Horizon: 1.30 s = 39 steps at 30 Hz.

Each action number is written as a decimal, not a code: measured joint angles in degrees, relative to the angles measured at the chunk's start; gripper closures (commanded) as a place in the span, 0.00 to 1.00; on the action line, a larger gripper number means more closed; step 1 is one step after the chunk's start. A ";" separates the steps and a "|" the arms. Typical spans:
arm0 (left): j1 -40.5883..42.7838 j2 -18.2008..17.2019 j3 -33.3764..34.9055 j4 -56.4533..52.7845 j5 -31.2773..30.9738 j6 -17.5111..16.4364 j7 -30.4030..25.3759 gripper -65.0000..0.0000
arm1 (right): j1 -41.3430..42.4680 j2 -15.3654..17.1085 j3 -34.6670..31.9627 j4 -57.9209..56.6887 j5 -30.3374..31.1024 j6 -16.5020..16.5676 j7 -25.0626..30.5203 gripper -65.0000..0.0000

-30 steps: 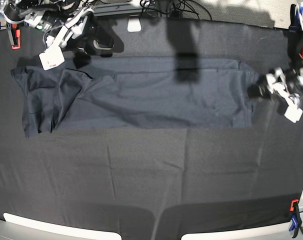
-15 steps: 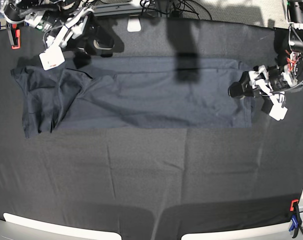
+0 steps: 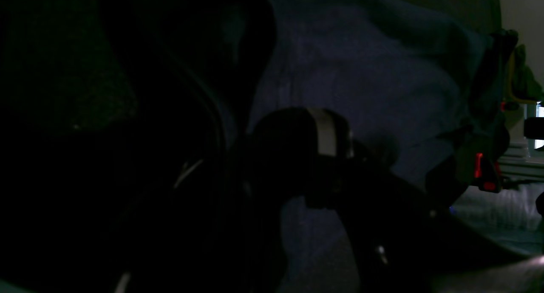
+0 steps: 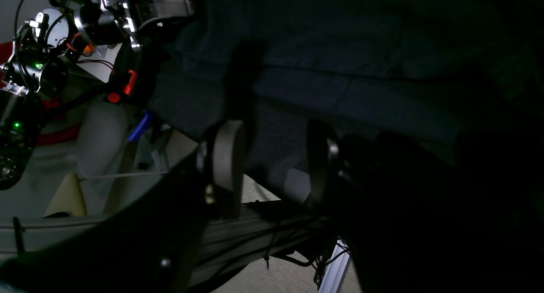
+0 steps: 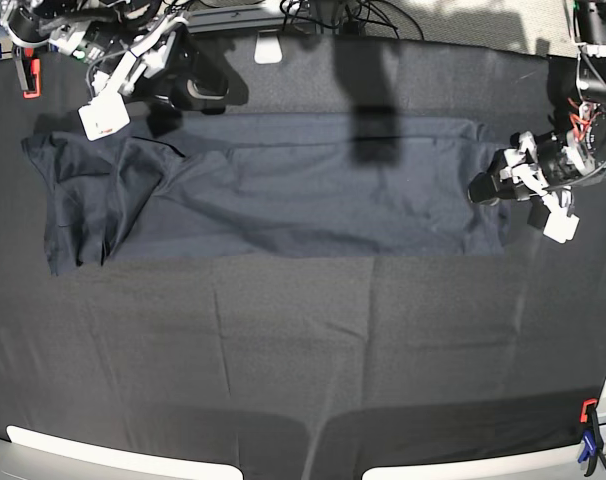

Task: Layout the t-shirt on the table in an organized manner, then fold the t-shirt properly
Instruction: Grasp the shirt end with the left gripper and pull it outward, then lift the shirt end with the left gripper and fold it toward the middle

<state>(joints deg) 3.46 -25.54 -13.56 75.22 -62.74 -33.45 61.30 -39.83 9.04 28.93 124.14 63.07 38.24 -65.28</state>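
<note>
Navy-grey cotton, the t-shirt [image 5: 273, 190] lies spread lengthwise across the far half of the black-clothed tabletop [image 5: 303, 350]. Left end effector [image 5: 486, 188] sits at the shirt's right-edge hem; whether it grips cloth cannot be told. Right end effector [image 4: 272, 165] hangs at the far left corner, jaws apart, empty.

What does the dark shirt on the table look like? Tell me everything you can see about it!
The dark navy-grey soft cotton t-shirt lies spread sideways across the far half of the black cloth table. Most of it is flat, with long shallow creases. Its end on the base view's left is rumpled and bunched into folds, with a sleeve sticking out. At its other end, the left gripper sits low at the shirt's edge; whether its fingers pinch the cloth cannot be told.
</note>
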 measured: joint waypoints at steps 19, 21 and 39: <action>0.00 0.79 0.00 0.00 8.20 -0.02 -4.76 1.00 | 0.00 0.00 0.02 0.00 0.00 0.00 0.00 0.64; 0.00 0.79 0.00 0.00 8.20 -0.02 -4.76 1.00 | 0.00 0.00 0.00 0.00 0.00 0.00 0.00 0.64; -6.69 -5.84 0.15 0.00 28.68 10.97 -8.52 1.00 | 0.00 0.00 0.02 0.00 0.00 0.00 -0.02 0.64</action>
<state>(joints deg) -3.22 -31.38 -13.41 75.22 -34.06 -22.48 52.77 -39.83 9.04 28.95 124.14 63.07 38.24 -65.30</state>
